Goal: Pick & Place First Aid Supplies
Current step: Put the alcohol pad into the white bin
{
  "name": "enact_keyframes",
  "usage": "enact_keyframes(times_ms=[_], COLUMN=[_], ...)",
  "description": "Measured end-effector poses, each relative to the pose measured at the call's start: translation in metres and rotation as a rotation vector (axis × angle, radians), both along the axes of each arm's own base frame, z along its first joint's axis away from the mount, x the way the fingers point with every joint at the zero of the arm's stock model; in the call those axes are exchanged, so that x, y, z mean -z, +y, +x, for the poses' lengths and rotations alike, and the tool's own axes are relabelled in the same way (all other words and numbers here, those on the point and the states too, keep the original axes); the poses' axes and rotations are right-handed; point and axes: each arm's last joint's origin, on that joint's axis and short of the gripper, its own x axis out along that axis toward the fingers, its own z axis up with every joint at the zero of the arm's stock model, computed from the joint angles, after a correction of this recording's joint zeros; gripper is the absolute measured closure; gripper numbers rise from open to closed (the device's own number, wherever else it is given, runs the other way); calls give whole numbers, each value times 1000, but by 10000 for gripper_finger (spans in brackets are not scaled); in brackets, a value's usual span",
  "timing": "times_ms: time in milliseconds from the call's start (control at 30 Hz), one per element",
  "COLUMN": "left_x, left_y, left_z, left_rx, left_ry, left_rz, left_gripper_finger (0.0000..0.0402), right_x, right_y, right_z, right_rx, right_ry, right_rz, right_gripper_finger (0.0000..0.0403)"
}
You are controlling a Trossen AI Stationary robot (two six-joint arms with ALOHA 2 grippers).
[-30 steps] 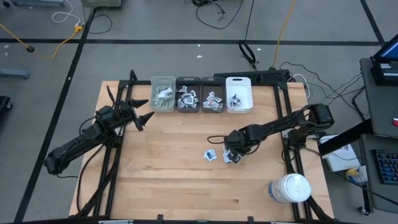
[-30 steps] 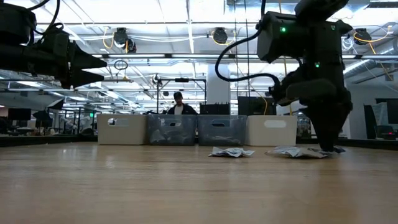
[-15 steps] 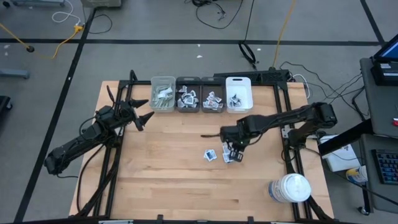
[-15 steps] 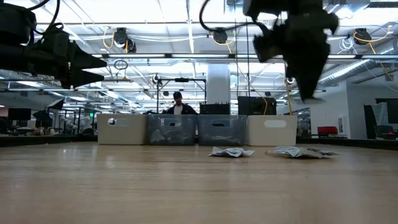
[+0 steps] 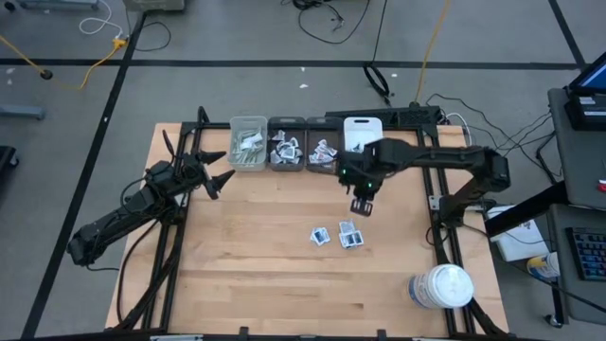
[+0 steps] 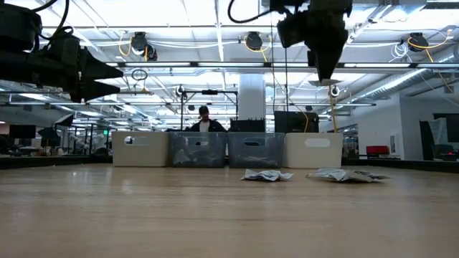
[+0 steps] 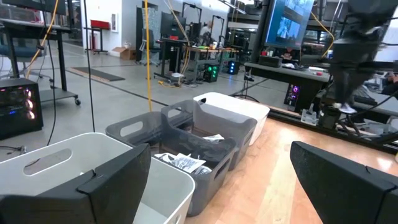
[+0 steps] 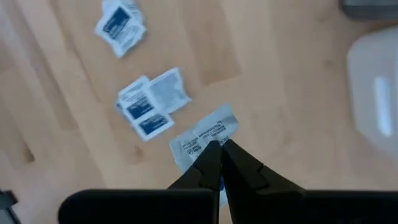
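Right end effector (image 5: 363,202): raised above the wooden surface (image 5: 256,256), fingers pinched shut on a white sachet (image 8: 204,140) with dark print; the arm reaches across from the right side toward the row of bins.
Right wrist view: the held sachet sticks out past the closed fingertips (image 8: 219,155); below it on the surface lie a pair of blue-printed sachets (image 8: 151,104) and one more sachet (image 8: 119,27) set apart.
Low view: the right end effector (image 6: 324,68) hangs well above the sachets on the surface (image 6: 267,174).
Bins: white bin (image 5: 364,143) just beyond the end effector; grey bin (image 5: 324,155) beside it holds more sachets.
Left end effector (image 5: 216,170): fingers spread open, empty, waiting at the left near the clear bin (image 5: 248,142).
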Motion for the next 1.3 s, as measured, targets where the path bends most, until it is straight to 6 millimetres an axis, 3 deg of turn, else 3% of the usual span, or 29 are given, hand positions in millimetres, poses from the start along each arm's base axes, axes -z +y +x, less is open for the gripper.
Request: enact_keyframes(times_ms=[133, 467, 667, 867, 1300], left_x=[0, 0, 0, 0, 0], left_y=[0, 0, 0, 0, 0], left_z=[0, 0, 0, 0, 0], left_rx=[1, 0, 0, 1, 0], left_ry=[0, 0, 0, 0, 0], left_rz=[0, 0, 0, 0, 0], left_gripper_finger=[9, 9, 9, 9, 9], right_x=[3, 33, 33, 37, 100], right_y=[-31, -131, -180, -198, -220], right_z=[-1, -11, -21, -21, -1], right_rx=[4, 129, 241, 279, 391], right_ry=[-12, 58, 89, 73, 182], right_rz=[-17, -121, -179, -185, -142], right_gripper_finger=[402, 402, 402, 402, 386])
